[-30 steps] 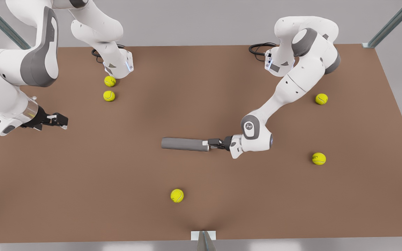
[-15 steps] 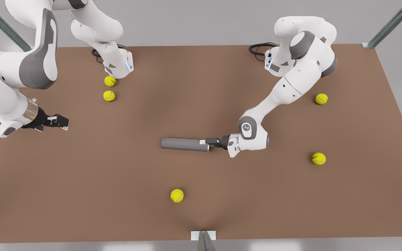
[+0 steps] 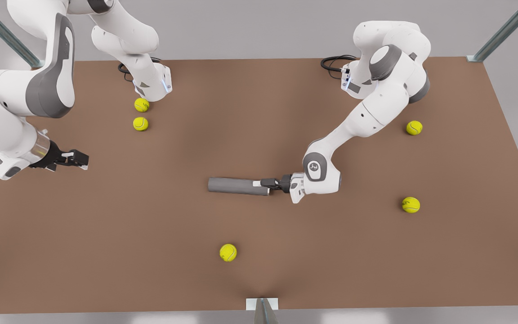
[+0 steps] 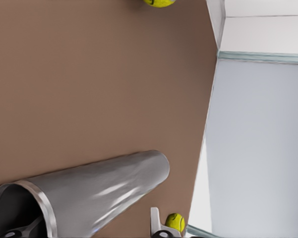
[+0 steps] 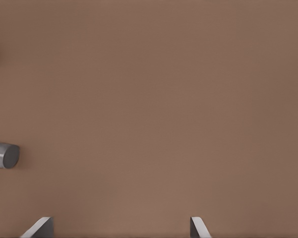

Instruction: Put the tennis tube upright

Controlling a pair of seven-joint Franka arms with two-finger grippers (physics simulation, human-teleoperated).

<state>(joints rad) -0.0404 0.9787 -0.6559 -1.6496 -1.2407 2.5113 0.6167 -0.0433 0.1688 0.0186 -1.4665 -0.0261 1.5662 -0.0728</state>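
Observation:
The tennis tube (image 3: 236, 186) is a plain grey cylinder lying on its side near the middle of the brown table (image 3: 259, 112). Its lighter rim faces the front view's right. My left gripper (image 3: 260, 183) is at that rim end, open. In the left wrist view one finger (image 4: 21, 231) reaches inside the tube's (image 4: 99, 191) mouth and the other (image 4: 156, 224) sits outside the wall. My right gripper (image 3: 77, 157) waits open over the table's edge at the front view's left, far from the tube (image 5: 4, 154).
Several yellow tennis balls lie about: two (image 3: 141, 105) (image 3: 140, 123) by the arm base at the back left, one (image 3: 228, 252) near the front edge, two (image 3: 414, 128) (image 3: 410, 204) at the right. A bracket (image 3: 262, 304) sits at the front edge.
My left gripper has slid toward the front view's left, farther over the tube's rim end. The tube has stayed put. The right arm has barely shifted.

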